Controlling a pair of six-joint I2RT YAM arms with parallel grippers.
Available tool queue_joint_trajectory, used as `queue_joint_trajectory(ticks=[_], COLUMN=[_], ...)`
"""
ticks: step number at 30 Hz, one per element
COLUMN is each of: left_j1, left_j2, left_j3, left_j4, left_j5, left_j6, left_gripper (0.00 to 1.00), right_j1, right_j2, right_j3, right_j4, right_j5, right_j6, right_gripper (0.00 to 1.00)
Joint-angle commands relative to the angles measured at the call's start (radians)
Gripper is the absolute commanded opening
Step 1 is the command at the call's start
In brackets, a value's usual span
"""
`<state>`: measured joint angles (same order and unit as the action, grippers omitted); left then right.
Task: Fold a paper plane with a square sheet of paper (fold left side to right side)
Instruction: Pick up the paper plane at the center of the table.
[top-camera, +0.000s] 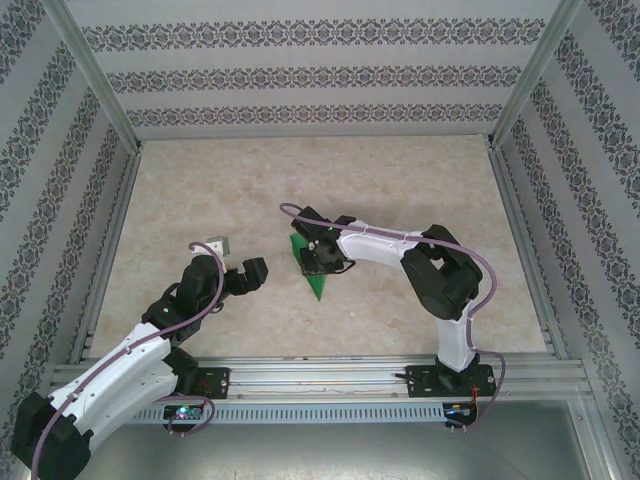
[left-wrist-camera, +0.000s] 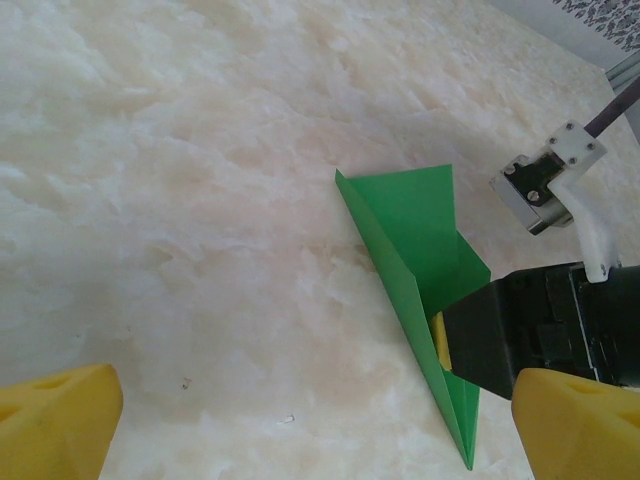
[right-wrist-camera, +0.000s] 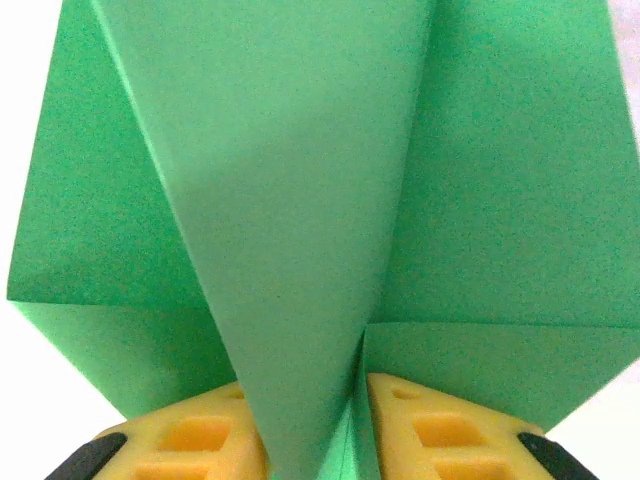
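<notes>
the right gripper (right-wrist-camera: 315, 425) has its yellow fingers (right-wrist-camera: 200, 435) drawn in on either side of the raised central fold of the paper plane (right-wrist-camera: 300, 200). Both pads touch the green paper, but it has yet to close on the fold. in the right wrist view the fold tapers down between the pads, and flat green wings spread out to both sides ahead of the fingers, each crossed by a horizontal crease.

in the left wrist view the right gripper (left-wrist-camera: 445, 345) comes in from the side, its black body behind a yellow pad pressed against the paper plane (left-wrist-camera: 410, 220). one panel stands tilted up off the table (left-wrist-camera: 200, 150), and the sharp nose points away from the gripper along the surface, toward the near edge.

from above, the right gripper (top-camera: 322, 258) sits on top of the paper plane (top-camera: 316, 284). the pointed tip sticks out below it toward the arm bases, and a small green corner shows on its far-left side.

the left gripper (top-camera: 248, 272) lies just left of the right one, apart from the paper and aimed at it. its yellow fingers (left-wrist-camera: 60, 415) stand wide apart, holding nothing, and the left gripper (left-wrist-camera: 320, 440) hangs over bare marble-patterned table (top-camera: 400, 180) — with patterned walls (top-camera: 300, 75) beyond.
</notes>
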<state>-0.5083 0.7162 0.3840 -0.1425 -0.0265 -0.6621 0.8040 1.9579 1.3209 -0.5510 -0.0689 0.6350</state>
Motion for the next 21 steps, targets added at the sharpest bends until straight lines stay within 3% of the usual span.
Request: queue_joint_trajectory(ticks=[1, 21], left_j1=[0.014, 0.021], left_j2=[-0.008, -0.010], left_j3=[0.009, -0.011], left_j4=[0.023, 0.031], left_j5=[0.008, 0.023], left_j6=[0.004, -0.010], left_gripper=[1.00, 1.00], right_j1=[0.026, 0.093], right_j2=[-0.002, 0.087], right_j3=[0.042, 0.126], right_j4=[-0.060, -0.140], right_j5=[0.059, 0.134], right_j6=[-0.009, -0.012], right_gripper=[0.30, 0.24])
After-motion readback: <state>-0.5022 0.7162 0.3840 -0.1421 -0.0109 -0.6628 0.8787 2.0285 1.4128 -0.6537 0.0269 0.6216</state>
